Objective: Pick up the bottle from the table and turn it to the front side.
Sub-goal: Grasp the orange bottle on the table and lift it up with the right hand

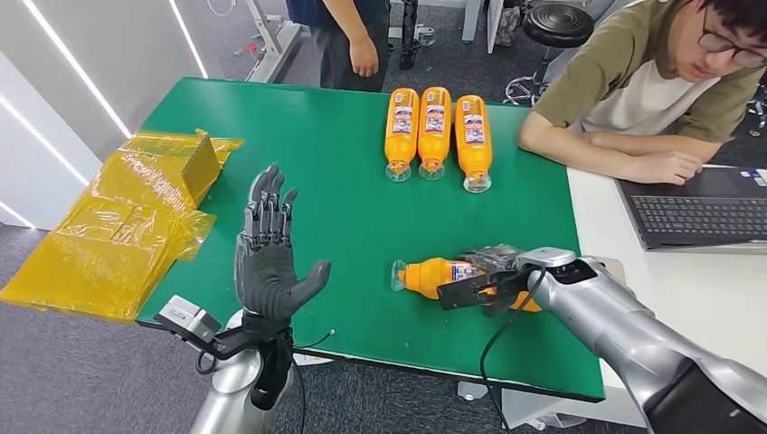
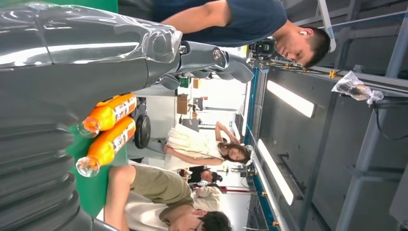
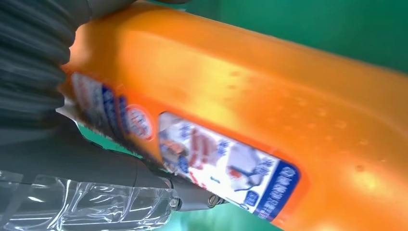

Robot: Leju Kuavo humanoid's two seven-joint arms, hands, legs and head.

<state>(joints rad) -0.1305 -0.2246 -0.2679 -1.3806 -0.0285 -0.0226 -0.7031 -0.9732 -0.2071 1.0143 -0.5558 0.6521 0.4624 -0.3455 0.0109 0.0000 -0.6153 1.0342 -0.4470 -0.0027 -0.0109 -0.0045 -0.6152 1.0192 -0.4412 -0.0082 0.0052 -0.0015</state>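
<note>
I'm seeing bright, even light from ceiling strips [image 2: 290,98]. The bottle [image 3: 269,120] is blurring up close, and glare is streaking the plastic wrap [image 3: 86,207].

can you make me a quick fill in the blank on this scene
1. The right hand holds an orange ____ lying on the green table.
2. At the far edge, ____ more bottles lie in a row.
3. The left hand is raised and ____.
4. A person is beside a ____.

Missing: bottle; three; open; laptop

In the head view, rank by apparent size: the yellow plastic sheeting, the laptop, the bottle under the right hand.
1. Yellow plastic sheeting, largest.
2. Laptop, cut off by the frame edge.
3. Bottle, smallest, partly hidden by the right hand.
</note>
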